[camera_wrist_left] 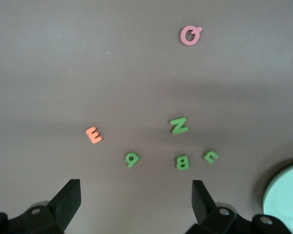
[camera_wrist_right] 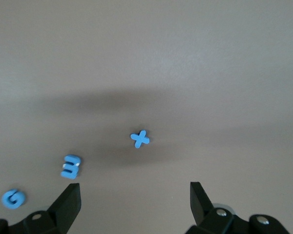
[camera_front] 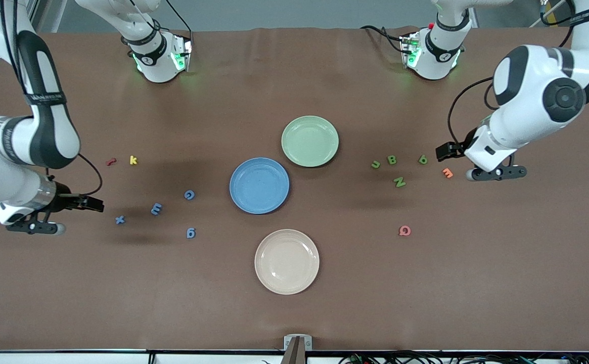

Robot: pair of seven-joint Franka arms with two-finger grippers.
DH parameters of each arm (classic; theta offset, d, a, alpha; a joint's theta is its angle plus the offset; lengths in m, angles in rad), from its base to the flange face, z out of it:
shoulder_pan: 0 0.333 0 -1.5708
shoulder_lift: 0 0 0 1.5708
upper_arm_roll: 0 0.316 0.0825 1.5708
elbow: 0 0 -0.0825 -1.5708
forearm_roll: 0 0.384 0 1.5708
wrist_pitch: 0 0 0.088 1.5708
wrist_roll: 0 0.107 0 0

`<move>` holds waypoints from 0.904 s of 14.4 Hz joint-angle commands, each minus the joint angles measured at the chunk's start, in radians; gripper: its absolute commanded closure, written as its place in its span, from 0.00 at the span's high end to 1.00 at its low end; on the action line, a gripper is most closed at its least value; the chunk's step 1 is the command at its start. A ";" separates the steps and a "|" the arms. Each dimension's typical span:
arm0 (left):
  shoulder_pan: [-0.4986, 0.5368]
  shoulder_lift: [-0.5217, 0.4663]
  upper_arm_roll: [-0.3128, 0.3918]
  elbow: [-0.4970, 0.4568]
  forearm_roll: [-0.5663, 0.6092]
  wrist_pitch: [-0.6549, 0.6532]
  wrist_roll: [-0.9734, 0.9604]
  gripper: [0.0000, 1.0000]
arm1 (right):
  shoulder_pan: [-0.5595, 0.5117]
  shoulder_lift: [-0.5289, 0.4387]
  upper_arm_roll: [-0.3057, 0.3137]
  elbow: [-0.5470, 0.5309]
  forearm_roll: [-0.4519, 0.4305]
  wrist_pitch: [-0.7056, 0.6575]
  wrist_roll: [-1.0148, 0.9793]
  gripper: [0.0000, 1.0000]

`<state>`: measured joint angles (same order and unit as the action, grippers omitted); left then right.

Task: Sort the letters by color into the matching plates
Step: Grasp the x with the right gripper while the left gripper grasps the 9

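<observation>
Three plates sit in the middle of the brown table (camera_front: pixel 294 313). The green plate (camera_front: pixel 310 141) is farthest from the front camera. The blue plate (camera_front: pixel 259 185) sits at about 7 o'clock from it, and the cream plate (camera_front: pixel 287 261) is nearest the camera.

Four blue letters lie toward the right arm's end: X (camera_front: pixel 120 220), E (camera_front: pixel 156 209), G (camera_front: pixel 189 194) and a 6-like piece (camera_front: pixel 191 233). Four green letters lie toward the left arm's end: J (camera_front: pixel 375 164), B (camera_front: pixel 392 160), N (camera_front: pixel 400 182) and another 6-like piece (camera_front: pixel 423 160).

The right gripper (camera_front: pixel 36 227) hangs over the table near the X, fingers wide apart and holding nothing. The left gripper (camera_front: pixel 496 173) hangs near the orange E (camera_front: pixel 447 173), fingers also wide apart and empty.

Only the front view shows the red letter (camera_front: pixel 111 162) and yellow K (camera_front: pixel 133 160). The left wrist view shows the pink Q (camera_wrist_left: pixel 190 35) at 12 o'clock from the N, and only an edge of the green plate. The right wrist view shows just the blue letters.
</observation>
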<state>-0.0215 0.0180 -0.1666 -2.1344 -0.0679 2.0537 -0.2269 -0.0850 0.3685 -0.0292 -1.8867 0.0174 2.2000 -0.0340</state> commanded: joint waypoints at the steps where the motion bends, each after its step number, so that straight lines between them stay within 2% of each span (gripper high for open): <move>1: 0.006 -0.039 -0.024 -0.139 -0.001 0.147 -0.022 1.00 | -0.004 0.038 0.008 -0.028 0.009 0.078 0.009 0.97; 6: 0.006 -0.006 -0.041 -0.298 0.031 0.347 -0.022 0.99 | -0.005 0.125 0.009 -0.092 0.009 0.295 0.011 0.97; 10: 0.006 0.036 -0.041 -0.378 0.074 0.452 -0.022 0.98 | -0.004 0.167 0.011 -0.095 0.009 0.337 0.013 0.91; 13: 0.008 0.074 -0.041 -0.423 0.094 0.526 -0.022 0.98 | -0.004 0.187 0.011 -0.097 0.009 0.352 0.013 0.81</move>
<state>-0.0216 0.0743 -0.1996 -2.5236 -0.0030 2.5233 -0.2387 -0.0848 0.5472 -0.0253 -1.9768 0.0175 2.5336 -0.0310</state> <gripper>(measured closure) 0.018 0.141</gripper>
